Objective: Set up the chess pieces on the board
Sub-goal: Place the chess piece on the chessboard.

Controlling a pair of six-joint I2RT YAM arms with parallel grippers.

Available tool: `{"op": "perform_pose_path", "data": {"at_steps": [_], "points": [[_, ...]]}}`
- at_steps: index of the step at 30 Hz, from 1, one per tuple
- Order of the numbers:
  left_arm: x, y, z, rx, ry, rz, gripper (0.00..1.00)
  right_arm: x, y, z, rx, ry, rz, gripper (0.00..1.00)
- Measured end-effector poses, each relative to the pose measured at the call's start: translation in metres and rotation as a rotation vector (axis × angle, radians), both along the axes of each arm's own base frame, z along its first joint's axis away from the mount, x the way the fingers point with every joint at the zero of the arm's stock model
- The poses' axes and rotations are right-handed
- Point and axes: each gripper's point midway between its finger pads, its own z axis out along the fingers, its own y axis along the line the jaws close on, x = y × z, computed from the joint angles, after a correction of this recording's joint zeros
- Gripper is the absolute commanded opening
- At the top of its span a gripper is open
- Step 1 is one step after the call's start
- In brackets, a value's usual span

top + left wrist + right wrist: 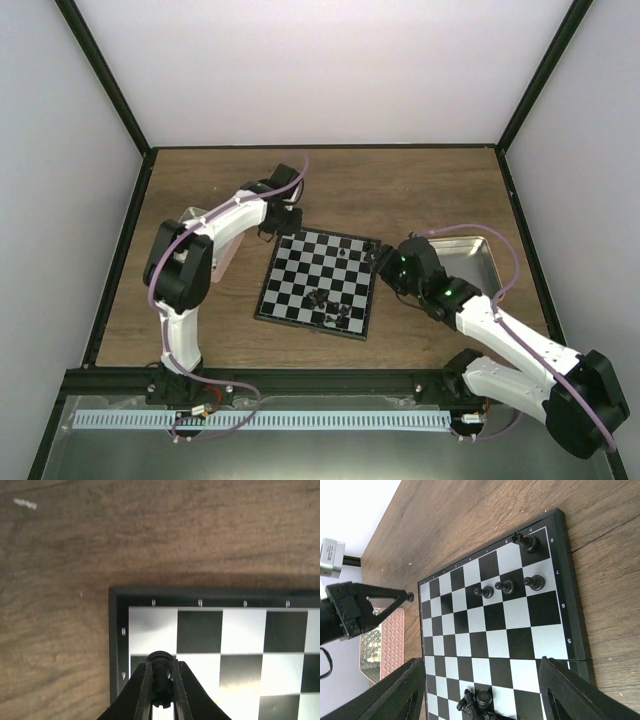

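Left claw [161, 687] clenched on tiny black chess piece [160, 664] above corner of flat black-and-silver chessboard [116, 630]. Right claw [482, 670] released. Piece likely light, rigid, slippery; grip its narrow middle.

The chessboard [300, 278], with black and silvery-grey squares inside a thin dark rim marked with small numerals, lies flat and turned slightly askew. Near 1 corner a taller crowned piece [526, 541] stands upright, with 3 pawns [505, 586] upright in a loose line just beside it, each on its own square. A huddle of black pieces [477, 700], too bunched to count, sits at the opposite side. 1 more black piece [161, 659] is pinched upright between the closed fingers of the left gripper [161, 680], over the squares beside another corner.
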Motion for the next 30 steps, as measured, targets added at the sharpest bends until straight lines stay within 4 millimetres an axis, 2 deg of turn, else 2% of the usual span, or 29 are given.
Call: {"op": "perform_pose_path", "data": {"at_steps": [4,14,30], "points": [[0.015,-0.001,-0.005,0.016,0.006,-0.004,0.08,0.000,-0.001,0.001,-0.002,-0.003,-0.002,0.64],[0.011,0.004,-0.025,0.035,0.066,-0.018,0.09,0.000,-0.002,0.001,-0.007,-0.005,-0.007,0.64],[0.017,0.003,-0.029,0.031,0.053,-0.018,0.12,-0.001,-0.003,0.000,-0.012,0.000,-0.006,0.64]]}}
